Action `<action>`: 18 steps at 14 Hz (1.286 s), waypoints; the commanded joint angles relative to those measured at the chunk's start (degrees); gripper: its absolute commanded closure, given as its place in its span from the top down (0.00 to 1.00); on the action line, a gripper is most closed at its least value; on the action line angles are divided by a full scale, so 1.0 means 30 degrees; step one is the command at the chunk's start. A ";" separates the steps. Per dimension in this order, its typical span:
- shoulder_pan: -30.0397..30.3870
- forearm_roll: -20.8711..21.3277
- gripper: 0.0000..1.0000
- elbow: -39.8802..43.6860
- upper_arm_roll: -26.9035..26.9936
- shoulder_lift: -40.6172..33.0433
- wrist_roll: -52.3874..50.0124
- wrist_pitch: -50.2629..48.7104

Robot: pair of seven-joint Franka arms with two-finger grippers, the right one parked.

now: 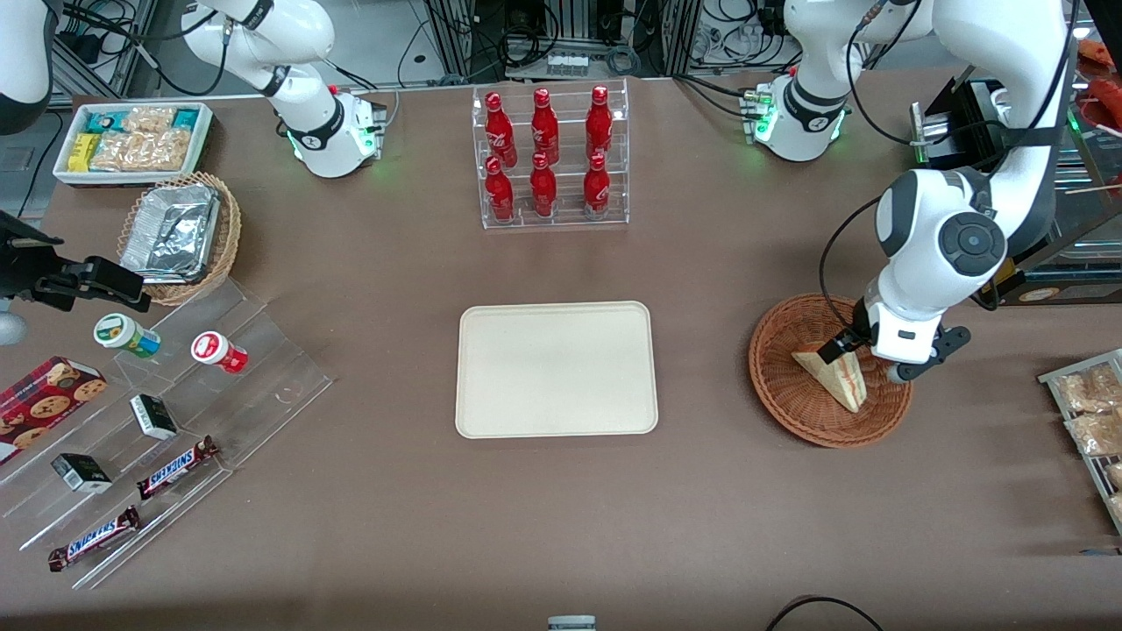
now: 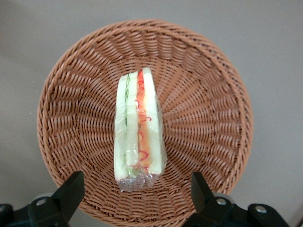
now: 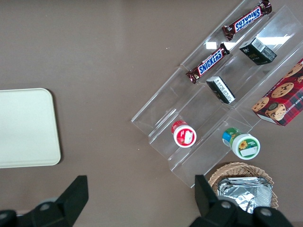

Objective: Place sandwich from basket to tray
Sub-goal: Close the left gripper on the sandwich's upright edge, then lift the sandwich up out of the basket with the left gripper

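The sandwich (image 1: 840, 375) is a pale bread wedge with red, orange and green filling, wrapped in clear film, lying in the reddish-brown wicker basket (image 1: 789, 405) toward the working arm's end of the table. My left gripper (image 1: 866, 358) hovers just above the basket, over the sandwich. In the left wrist view the sandwich (image 2: 139, 127) lies in the middle of the basket (image 2: 203, 109), and the gripper (image 2: 136, 191) is open, its black fingers (image 2: 71, 194) standing wide apart on either side of the sandwich's wrapped end without touching it. The cream tray (image 1: 556, 368) lies bare at the table's middle.
A clear rack of red bottles (image 1: 552, 158) stands farther from the camera than the tray. A wire rack of snack bags (image 1: 1091, 412) sits at the working arm's table end. A tan basket with foil containers (image 1: 180, 230), a white snack bin (image 1: 131, 140) and clear stepped shelves (image 1: 175, 421) lie toward the parked arm's end.
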 commanded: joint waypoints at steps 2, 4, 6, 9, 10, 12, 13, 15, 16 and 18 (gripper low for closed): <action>-0.0139 0.0287 0.98 -0.0485 0.0123 -0.0105 -0.0469 0.0398; -0.0110 0.0287 0.98 -0.0485 0.0152 0.0275 -0.0498 0.0864; -0.0110 0.0316 0.98 -0.0485 0.0152 0.0772 -0.0498 0.1216; -0.0051 0.0316 0.96 -0.0485 0.0240 0.1359 -0.0557 0.1803; -0.0051 0.0316 0.94 -0.0485 0.0240 0.1448 -0.0557 0.1891; -0.0022 0.0258 0.78 -0.0398 0.0269 0.1769 -0.0789 0.1921; -0.0022 0.0286 0.55 -0.0368 0.0415 0.1916 -0.0994 0.2212; -0.0022 0.0287 0.03 -0.0309 0.0475 0.2064 -0.1171 0.2390; -0.0022 0.0287 0.00 -0.0222 0.0475 0.2064 -0.1201 0.2390; -0.0022 0.0287 0.00 0.0449 0.0504 0.1802 -0.1464 0.1925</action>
